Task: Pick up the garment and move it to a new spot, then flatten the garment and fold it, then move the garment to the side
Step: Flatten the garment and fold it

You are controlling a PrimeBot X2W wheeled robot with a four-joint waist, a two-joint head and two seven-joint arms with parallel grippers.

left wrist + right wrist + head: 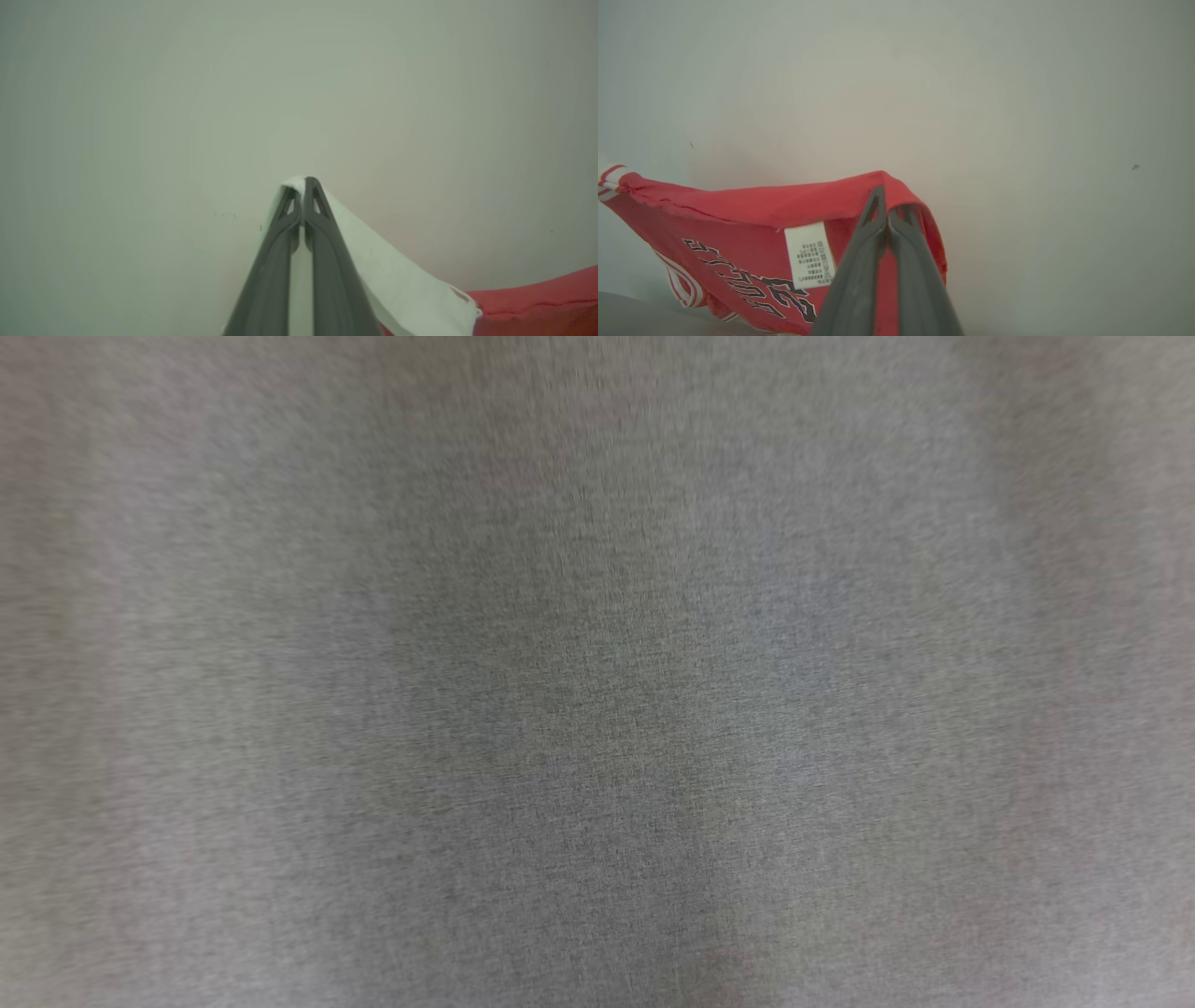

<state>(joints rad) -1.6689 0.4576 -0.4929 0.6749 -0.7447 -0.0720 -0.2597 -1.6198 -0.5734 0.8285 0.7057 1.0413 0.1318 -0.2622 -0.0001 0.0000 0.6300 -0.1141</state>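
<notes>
Pale backdrop (pixel 140 93), garment (pixel 738 210) pinched by left claw (pixel 306 184), right claw (pixel 892 205)

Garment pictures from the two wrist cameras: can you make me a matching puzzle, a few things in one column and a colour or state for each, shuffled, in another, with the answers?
Things
1. left gripper
2. right gripper
3. label
4. lettering

Colour or state
A. white, with tiny dark print
B. shut on a red fold of the garment
C. black with a pale outline
D. shut on a white strip that joins the red cloth

Pairs: 1-D, 2-B, 3-A, 4-C
</notes>
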